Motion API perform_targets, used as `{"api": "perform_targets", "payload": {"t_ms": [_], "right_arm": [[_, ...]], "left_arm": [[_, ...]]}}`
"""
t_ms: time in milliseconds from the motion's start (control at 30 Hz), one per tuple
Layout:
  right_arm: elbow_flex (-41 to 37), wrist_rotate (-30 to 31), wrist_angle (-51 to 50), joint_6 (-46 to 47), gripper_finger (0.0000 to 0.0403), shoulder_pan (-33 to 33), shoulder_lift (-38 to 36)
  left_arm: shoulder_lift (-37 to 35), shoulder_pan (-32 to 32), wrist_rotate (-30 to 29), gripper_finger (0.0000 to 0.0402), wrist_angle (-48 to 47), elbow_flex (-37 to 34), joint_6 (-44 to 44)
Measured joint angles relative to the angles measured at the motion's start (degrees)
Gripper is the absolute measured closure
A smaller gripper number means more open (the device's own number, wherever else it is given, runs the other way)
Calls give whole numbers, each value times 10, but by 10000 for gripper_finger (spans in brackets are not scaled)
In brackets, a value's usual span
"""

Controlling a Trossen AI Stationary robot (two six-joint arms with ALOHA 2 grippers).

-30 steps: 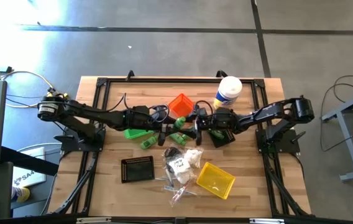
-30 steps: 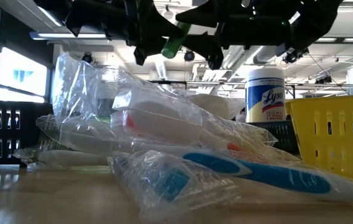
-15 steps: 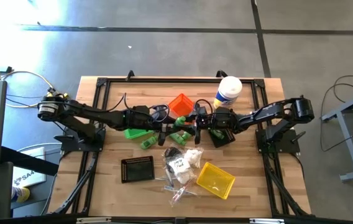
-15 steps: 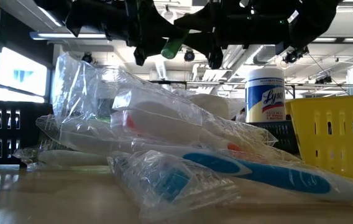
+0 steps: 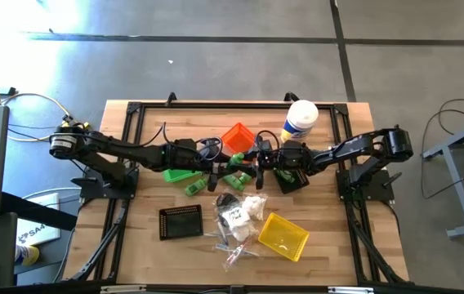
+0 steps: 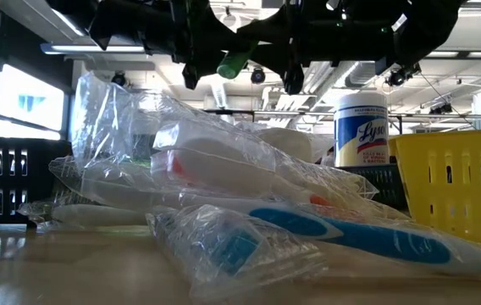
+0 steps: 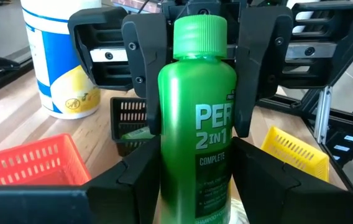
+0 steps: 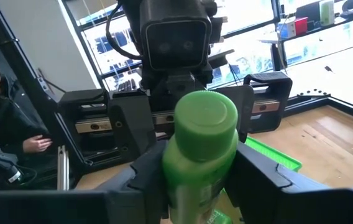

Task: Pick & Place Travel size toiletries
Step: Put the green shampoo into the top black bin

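Above the table's middle, a green bottle (image 5: 236, 158) with a green screw cap (image 7: 200, 36) hangs between my two grippers. My left gripper (image 7: 195, 171) comes from the table's left and is shut on the end away from the cap. My right gripper (image 8: 201, 180) comes from the right and is shut on the cap end. In the low view the bottle (image 6: 234, 61) shows high over the table. Two more green bottles (image 5: 195, 188) (image 5: 232, 180) lie on the wood. A heap of clear-wrapped toothbrushes (image 6: 308, 224) and white packets (image 5: 238, 214) lies nearer the front. My left gripper pinches the bottle's lower body (image 7: 167, 186) between its two fingers, one on each side. The fingers come level from the table's left and reach across the bottle. The bottle is lifted clear, cap pointing up. My right gripper pinches the bottle's upper body just below the cap (image 8: 175, 163), one finger on each side. Its fingers (image 7: 140, 68) come level from the table's right, across the bottle. The cap end points up.
An orange bin (image 5: 237, 135) and a white canister with a yellow label (image 5: 301, 121) stand behind the grippers. A green bin (image 5: 181, 174), two black bins (image 5: 180, 221) (image 5: 293, 181) and a yellow bin (image 5: 283, 236) stand around. A person (image 8: 2, 93) sits beyond the table.
My right gripper has shut on the cap end of the bottle, its fingers drawing in from either side. My left gripper has kept its hold, and the bottle has stayed in place above the table.
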Motion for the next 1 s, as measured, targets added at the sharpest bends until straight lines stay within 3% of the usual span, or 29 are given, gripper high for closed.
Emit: {"api": "perform_targets", "payload": {"t_ms": [767, 1000], "right_arm": [[0, -1, 1, 3, 277, 0, -1], [0, -1, 0, 3, 278, 0, -1]], "left_arm": [[0, 0, 2, 226, -8, 7, 0], [0, 0, 3, 226, -79, 38, 0]]}}
